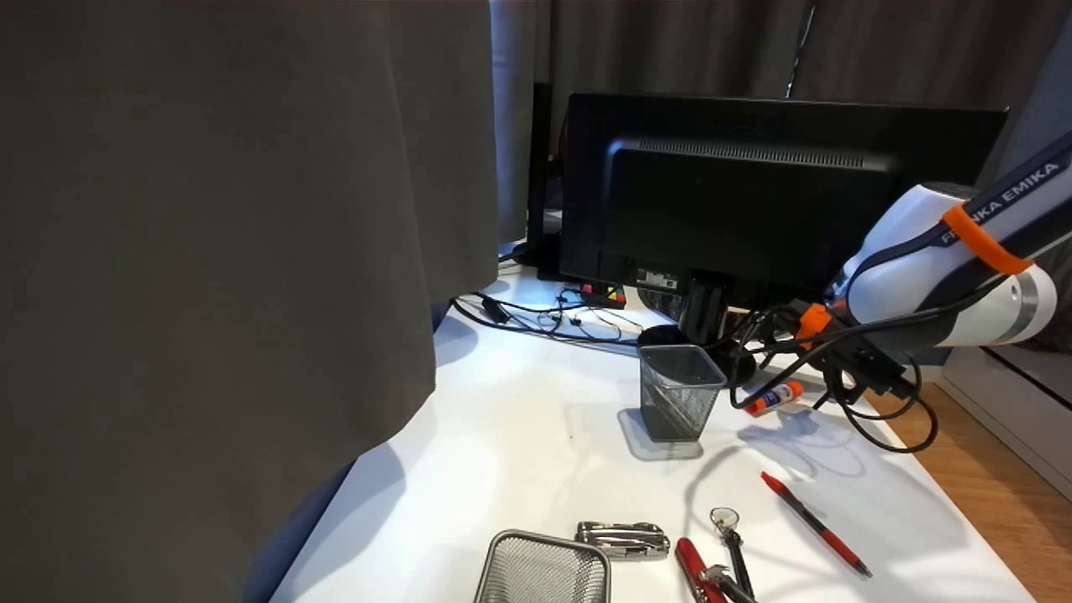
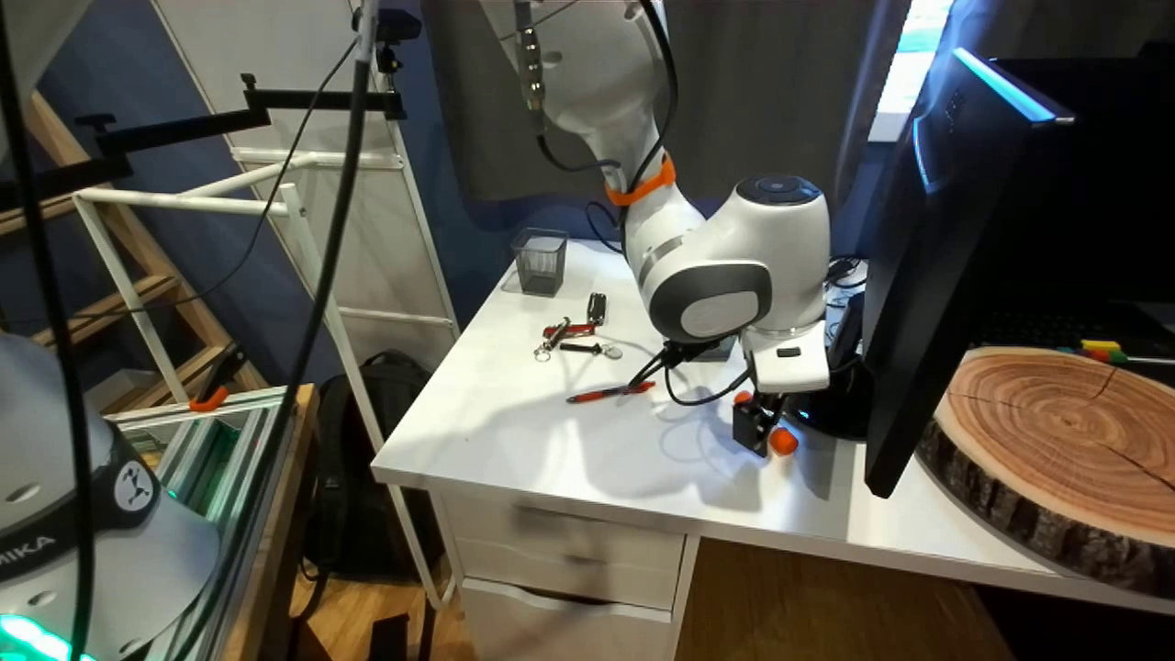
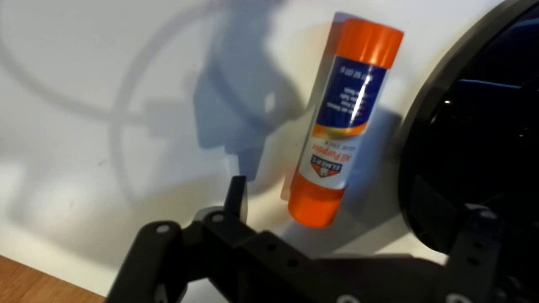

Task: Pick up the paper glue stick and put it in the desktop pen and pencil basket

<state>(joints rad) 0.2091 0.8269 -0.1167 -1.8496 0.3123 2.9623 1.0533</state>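
See the gripper (image 3: 329,185) hanging low over the white desk (image 1: 519,452), beneath the white arm (image 2: 780,248), with its fingers (image 3: 236,200) spread wide apart. Find the glue stick (image 3: 343,109) lying on its side on the desk, just beside the round black monitor base (image 3: 463,134), orange at both ends with a blue and white label between. In the wrist view, see its lower end between the two fingertips; cannot tell the height from fingertips to stick. In an exterior view, note the dark mesh cup (image 1: 678,410) standing upright near the stick. Farther along the desk, make out a silver mesh tray (image 1: 546,574), with a folded multi-tool (image 1: 624,540) just beside it. In both exterior views, spot a red and black pen (image 1: 814,521) lying flat.
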